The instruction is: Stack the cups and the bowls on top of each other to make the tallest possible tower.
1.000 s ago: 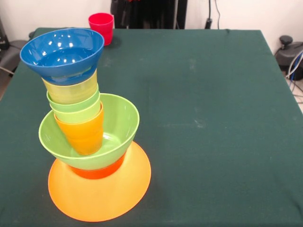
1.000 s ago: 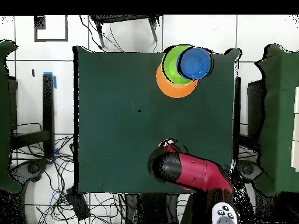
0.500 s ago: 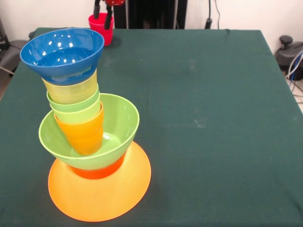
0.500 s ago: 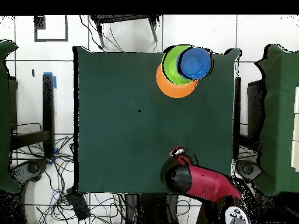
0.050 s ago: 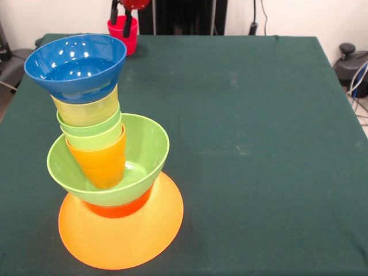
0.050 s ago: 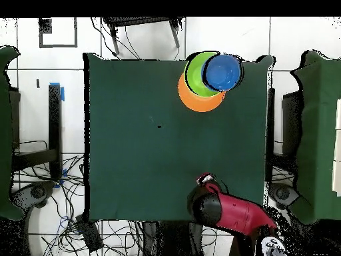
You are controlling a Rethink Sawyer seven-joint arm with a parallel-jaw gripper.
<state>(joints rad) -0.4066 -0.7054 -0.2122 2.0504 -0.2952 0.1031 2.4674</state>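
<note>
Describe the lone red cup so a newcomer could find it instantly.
Start at the tower, the column of bowls and cups rising from a wide orange bowl near one corner of the green table. Look beyond it to the table's far edge: the small red plastic cup stands there, under the gripper. It is the only cup off the tower, and the only red one.

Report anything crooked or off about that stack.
The tower leans. The nested cups sit against the left wall of the lime green bowl, tilted left, so the blue bowl on top overhangs that side. The red cup stands apart at the far edge, under the gripper.
</note>
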